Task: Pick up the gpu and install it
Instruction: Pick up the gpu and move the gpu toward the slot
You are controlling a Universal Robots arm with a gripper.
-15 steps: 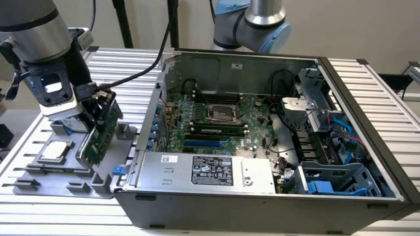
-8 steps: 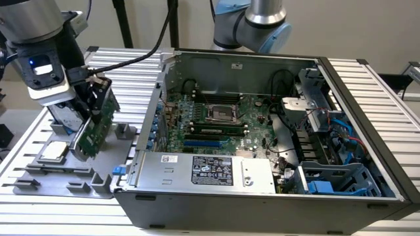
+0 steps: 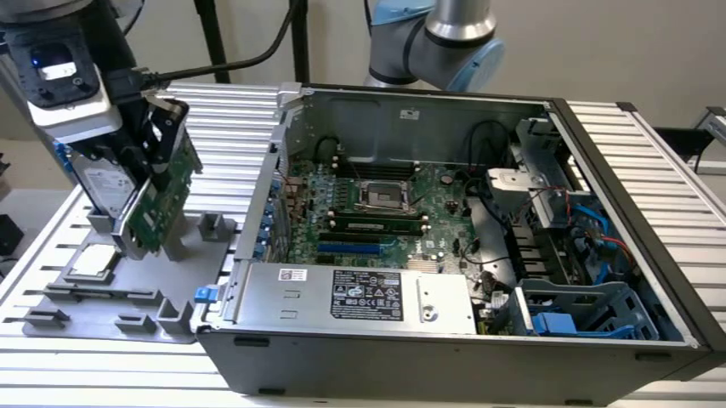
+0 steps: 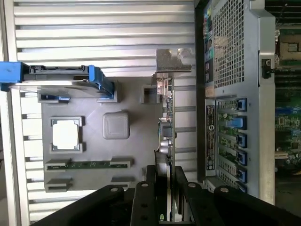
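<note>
— Soft, even light, with no hard shadows. The bench (image 3: 635,170) ribs gleam pale, and the computer case (image 3: 454,374) is dim inside.
— In the wrist view the CPU chip (image 4: 66,134) glares white, while the pincer (image 4: 165,170) is nearly black.

Two black fingers (image 4: 150,188) of the gripper (image 4: 163,181) are closed on the gpu (image 4: 167,122), seen edge-on — the card runs straight away from the gripper to its silver bracket (image 4: 173,60). Beneath lies a grey parts tray (image 4: 136,141). On one side of the card sit a square CPU chip (image 4: 66,134), a memory stick (image 4: 87,165) and a blue-framed hard drive (image 4: 61,81); on the other, the computer case (image 4: 235,61).
</note>
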